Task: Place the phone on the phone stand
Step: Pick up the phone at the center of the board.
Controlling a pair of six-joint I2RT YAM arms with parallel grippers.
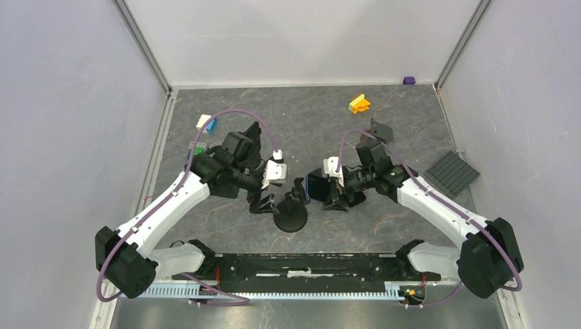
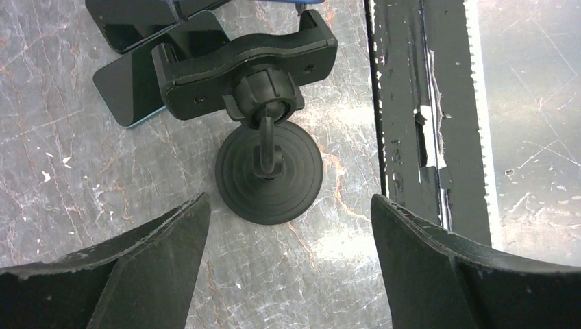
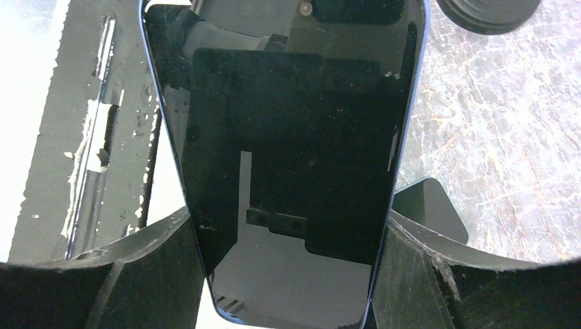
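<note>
Right wrist view: one phone (image 3: 288, 157) clamped by its long edges in right gripper (image 3: 291, 216), just beside one phone stand (image 2: 268, 171). Left gripper (image 2: 289, 200) spread wide before stand's base, apart from it; black rail (image 2: 411, 103) close alongside.

The jaws grip the blue-edged phone (image 3: 288, 157) by both long sides.

The right wrist view's upper edge cuts off the far end of the phone (image 3: 288, 137) and most of the phone stand (image 3: 488, 10).
</note>
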